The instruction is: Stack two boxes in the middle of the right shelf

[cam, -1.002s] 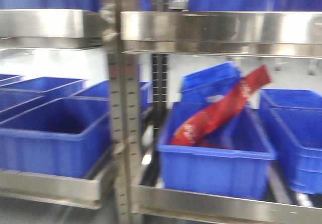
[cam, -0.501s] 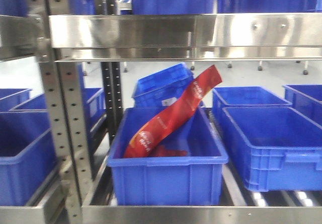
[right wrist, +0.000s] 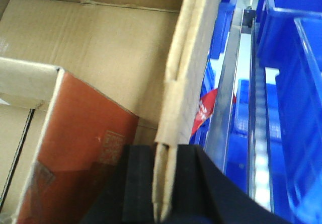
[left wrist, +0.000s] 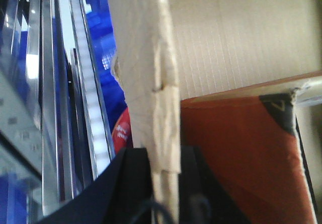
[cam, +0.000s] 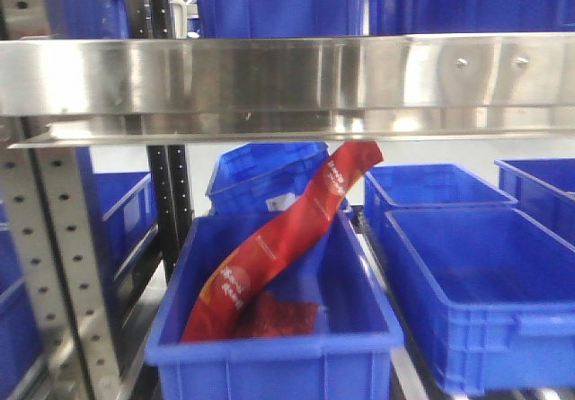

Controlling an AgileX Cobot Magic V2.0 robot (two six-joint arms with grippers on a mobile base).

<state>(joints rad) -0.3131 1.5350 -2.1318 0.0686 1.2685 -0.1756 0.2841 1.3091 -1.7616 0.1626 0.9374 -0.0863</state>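
The left gripper [left wrist: 163,179] and right gripper [right wrist: 161,181] each clamp a wall of an open brown corrugated cardboard carton [right wrist: 105,53], the wall edges running away from the wrists. An orange-red box [right wrist: 85,148] lies inside. Beyond, below the shiny stainless-steel shelf rail [cam: 269,81], a blue plastic bin [cam: 269,370] holds a slanting red pouch [cam: 278,243].

The left gripper [left wrist: 163,189] shows as 2 black pads, 1 on each side of the upright wall edge of a plain brown corrugated cardboard box [left wrist: 151,83] — both pressed against it. Inside the box, an orange-brown carton [left wrist: 236,153] with a dark corner mark sits just beside that wall. Left of the wall run shiny stainless-steel shelf rails [left wrist: 50,108], blue plastic bins [left wrist: 103,48] and a sliver of red printed packet [left wrist: 122,133].
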